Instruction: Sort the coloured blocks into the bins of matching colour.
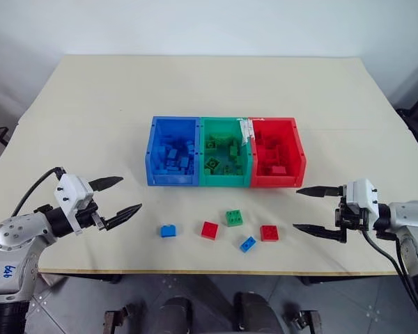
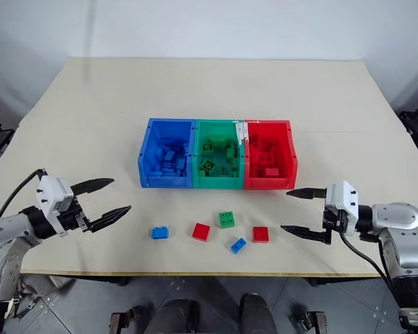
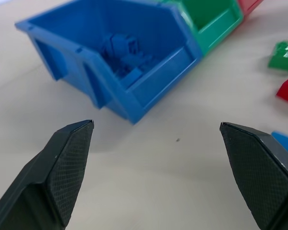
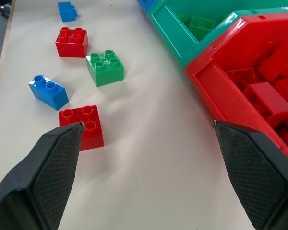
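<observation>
Three joined bins stand mid-table: blue bin [image 1: 173, 151], green bin [image 1: 225, 152], red bin [image 1: 276, 152], each holding bricks of its own colour. In front of them five loose blocks lie on the table: a blue block [image 1: 168, 231], a red block [image 1: 209, 230], a green block [image 1: 233, 218], a second blue block [image 1: 247, 243] and a second red block [image 1: 269, 233]. My left gripper [image 1: 115, 200] hovers open left of the blocks, empty. On the far side, my right gripper [image 1: 310, 209] is open and empty, just right of the red block [image 4: 82, 127].
The pale table [image 1: 111, 104] stretches wide behind and beside the bins; its front edge [image 1: 209, 273] runs close below the loose blocks. A pale tape strip [image 1: 247, 129] sits on the rim between the green and red bins.
</observation>
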`<action>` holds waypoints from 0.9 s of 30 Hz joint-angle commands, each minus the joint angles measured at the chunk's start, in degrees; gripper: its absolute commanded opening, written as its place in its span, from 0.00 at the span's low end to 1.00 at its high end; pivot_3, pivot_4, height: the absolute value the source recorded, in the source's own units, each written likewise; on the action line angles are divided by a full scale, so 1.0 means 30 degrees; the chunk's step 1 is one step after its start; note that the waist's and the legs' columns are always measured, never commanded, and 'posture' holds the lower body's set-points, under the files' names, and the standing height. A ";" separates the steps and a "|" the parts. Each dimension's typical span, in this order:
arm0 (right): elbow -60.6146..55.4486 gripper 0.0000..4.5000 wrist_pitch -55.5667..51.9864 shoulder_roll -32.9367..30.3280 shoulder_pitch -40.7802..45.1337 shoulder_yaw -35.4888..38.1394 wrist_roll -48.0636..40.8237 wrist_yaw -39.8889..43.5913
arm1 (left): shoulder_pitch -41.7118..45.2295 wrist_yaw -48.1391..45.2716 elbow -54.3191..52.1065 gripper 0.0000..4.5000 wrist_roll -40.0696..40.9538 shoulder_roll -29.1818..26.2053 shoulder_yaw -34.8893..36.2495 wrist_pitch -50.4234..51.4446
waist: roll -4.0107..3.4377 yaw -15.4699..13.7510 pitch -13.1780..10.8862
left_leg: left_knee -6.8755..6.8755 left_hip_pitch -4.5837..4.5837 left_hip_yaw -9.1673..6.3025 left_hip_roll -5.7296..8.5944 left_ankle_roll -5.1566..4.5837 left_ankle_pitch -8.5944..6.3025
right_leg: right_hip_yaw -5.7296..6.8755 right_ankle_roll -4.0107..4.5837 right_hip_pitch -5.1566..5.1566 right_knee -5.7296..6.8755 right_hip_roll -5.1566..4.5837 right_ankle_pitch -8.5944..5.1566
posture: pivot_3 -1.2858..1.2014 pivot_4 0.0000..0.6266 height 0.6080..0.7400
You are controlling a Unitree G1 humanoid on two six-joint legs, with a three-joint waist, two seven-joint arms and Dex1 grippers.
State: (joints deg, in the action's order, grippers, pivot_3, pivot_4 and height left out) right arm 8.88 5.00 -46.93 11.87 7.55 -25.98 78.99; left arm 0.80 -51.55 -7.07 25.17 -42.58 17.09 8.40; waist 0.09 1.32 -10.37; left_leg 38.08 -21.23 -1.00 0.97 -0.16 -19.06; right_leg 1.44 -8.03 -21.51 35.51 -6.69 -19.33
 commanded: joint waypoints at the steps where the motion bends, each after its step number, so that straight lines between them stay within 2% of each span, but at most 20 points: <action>1: -0.0154 1.00 0.0354 -0.0082 -0.0355 0.1127 -0.0199 -0.0511 | 0.0158 -0.0184 -0.0511 0.99 -0.0182 0.0150 -0.0462 -0.0258 | 0.0000 -0.0036 0.0000 | 0.0001 0.0000 0.0000 0.0000 0.0000 0.0000 | -0.0001 -0.0001 0.0000 0.0001 0.0000 0.0000 | 0.52 0.24 1.00; 8: 0.1262 1.00 0.0669 -0.1939 -0.2286 0.3453 -0.0049 0.0012 | 0.0688 -0.0890 -0.3406 0.99 0.1095 0.0761 -0.2910 0.1604 | -0.0001 -0.0589 0.0000 | 0.0017 -0.0004 -0.0003 0.0024 -0.0007 -0.0002 | -0.0010 -0.0002 0.0005 0.0000 -0.0006 0.0001 | 0.52 0.24 1.00; 14: 0.2556 1.00 0.2509 -0.2352 -0.3146 0.3609 0.0650 0.0864 | 0.0867 -0.2008 -0.5411 0.99 -0.0234 0.0525 -0.6117 0.1690 | -0.0005 -0.0460 -0.0001 | 0.0020 0.0014 0.0012 0.0022 -0.0011 -0.0003 | -0.0028 -0.0006 0.0021 -0.0039 0.0019 0.0003 | 0.52 0.24 1.00; 18: 0.0998 1.00 0.1690 -0.1673 -0.2189 0.1980 0.0361 0.1227 | 0.1057 -0.2025 -0.5825 0.99 -0.0225 0.0700 -0.6546 0.1598 | -0.0017 -0.0187 -0.0007 | 0.0036 0.0042 0.0072 -0.0013 -0.0001 0.0004 | -0.0063 -0.0006 0.0015 -0.0021 0.0048 0.0003 | 0.52 0.24 1.00; 22: -0.0702 1.00 0.0047 -0.1364 -0.1194 -0.0287 0.0474 0.1886 | 0.0270 -0.1874 -0.5770 0.99 -0.0174 0.0506 -0.5689 0.1115 | -0.0021 -0.0139 -0.0008 | 0.0043 0.0052 0.0046 -0.0035 0.0033 0.0027 | -0.0056 -0.0006 0.0012 0.0008 0.0046 0.0003 | 0.52 0.24 1.00; 27: -0.1503 1.00 -0.2433 -0.1306 0.0183 -0.3347 0.2437 0.1168 | -0.1448 -0.1690 -0.5713 0.99 -0.0594 -0.0002 -0.4405 0.0466 | -0.0021 -0.0385 -0.0009 | 0.0046 0.0034 0.0027 -0.0028 0.0027 0.0023 | -0.0064 -0.0005 0.0005 -0.0013 0.0018 0.0002 | 0.52 0.24 1.00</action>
State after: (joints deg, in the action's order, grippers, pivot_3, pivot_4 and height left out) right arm 6.45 -0.21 -51.00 11.70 -1.26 -19.99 82.94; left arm -2.37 -56.96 -22.43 23.52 -41.83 1.94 11.10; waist 0.03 0.16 -10.40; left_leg 38.22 -21.15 -0.93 0.89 -0.08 -18.99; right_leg 1.24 -8.04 -21.49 35.47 -6.65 -19.32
